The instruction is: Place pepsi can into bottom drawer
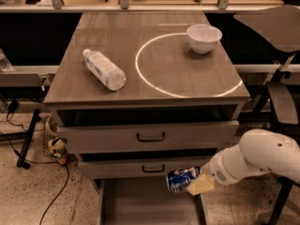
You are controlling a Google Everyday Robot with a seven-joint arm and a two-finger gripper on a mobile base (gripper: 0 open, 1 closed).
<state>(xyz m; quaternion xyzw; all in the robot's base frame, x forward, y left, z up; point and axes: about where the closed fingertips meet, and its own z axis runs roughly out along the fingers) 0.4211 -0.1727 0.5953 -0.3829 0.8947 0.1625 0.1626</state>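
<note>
The pepsi can (182, 179) is dark blue with white markings and lies on its side in my gripper (193, 183). The gripper is shut on the can and holds it above the right side of the open bottom drawer (145, 205), in front of the middle drawer's face. The bottom drawer is pulled out as a shallow grey tray with a flat floor; nothing shows in the part I see. My white arm (255, 159) reaches in from the right.
A clear plastic bottle (104, 69) lies on the cabinet top (154, 78). A white bowl (203, 37) stands at the back right. Two upper drawers with dark handles (150, 137) sit slightly open. Cables (28, 139) lie on the floor at left. A chair (281, 78) stands at right.
</note>
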